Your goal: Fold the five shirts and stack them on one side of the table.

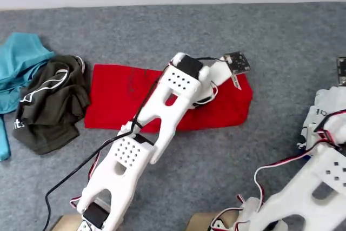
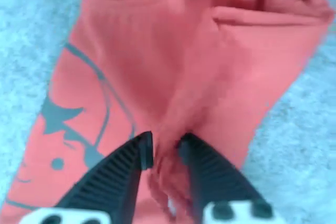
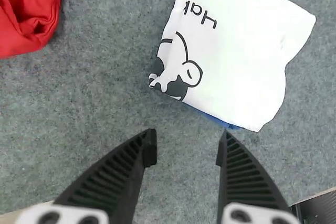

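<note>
Nearly closed at the left jaws, nipping a raised ridge of the red shirt point(image 2: 157, 66) in the narrow gap between the ribbed pads. Beyond the tips, more of the same shirt, spread fairly flat, with a dark line drawing on it and a bunched fold at the far end. Seen from above, lying lengthwise across the middle of the grey worktop point(image 1: 216, 160), partly under that arm's wrist. Partly open at the right jaws, gripping nothing, hovering over bare worktop. Just past those tips, a folded white shirt point(image 3: 236, 51) with a black drawing, resting on a blue shirt point(image 3: 218, 121) peeking out along one edge. Off at the opposite end of the worktop, a crumpled dark olive shirt point(image 1: 54, 101) overlapping a teal shirt point(image 1: 19, 58).
</note>
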Controlling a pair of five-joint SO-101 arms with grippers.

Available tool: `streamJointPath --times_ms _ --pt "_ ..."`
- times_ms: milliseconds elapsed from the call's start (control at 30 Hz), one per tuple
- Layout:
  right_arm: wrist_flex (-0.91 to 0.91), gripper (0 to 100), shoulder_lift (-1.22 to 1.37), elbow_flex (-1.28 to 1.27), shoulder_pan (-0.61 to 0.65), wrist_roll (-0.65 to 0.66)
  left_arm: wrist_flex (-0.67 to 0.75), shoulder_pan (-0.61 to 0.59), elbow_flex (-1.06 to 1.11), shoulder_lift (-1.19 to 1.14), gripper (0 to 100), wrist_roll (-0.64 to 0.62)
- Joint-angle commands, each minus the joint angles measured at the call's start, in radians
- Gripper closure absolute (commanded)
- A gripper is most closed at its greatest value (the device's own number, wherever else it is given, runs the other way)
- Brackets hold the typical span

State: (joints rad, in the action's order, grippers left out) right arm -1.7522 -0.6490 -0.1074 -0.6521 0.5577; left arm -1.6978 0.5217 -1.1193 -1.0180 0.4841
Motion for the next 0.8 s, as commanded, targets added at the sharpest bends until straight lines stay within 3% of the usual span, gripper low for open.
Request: streamJointPath --times_ms 0,367,633,767 --pt "-0.007 80.0 -0.018 0.008 -0.007 -0.005 -0.005 -0.031 -0.041 0.005 86 -0.006" --pt "-0.005 79.9 -0.016 0.011 -0.004 -0.005 -0.005 -0.063 -0.047 -0.028 86 -0.003" --pt "-0.005 80.0 -0.024 0.014 0.059 -0.006 -0.058 -0.130 -0.283 -0.028 86 -0.011" --pt "-0.005 80.0 -0.024 0.014 0.059 -0.006 -0.058 -0.146 -0.278 -0.006 86 -0.043"
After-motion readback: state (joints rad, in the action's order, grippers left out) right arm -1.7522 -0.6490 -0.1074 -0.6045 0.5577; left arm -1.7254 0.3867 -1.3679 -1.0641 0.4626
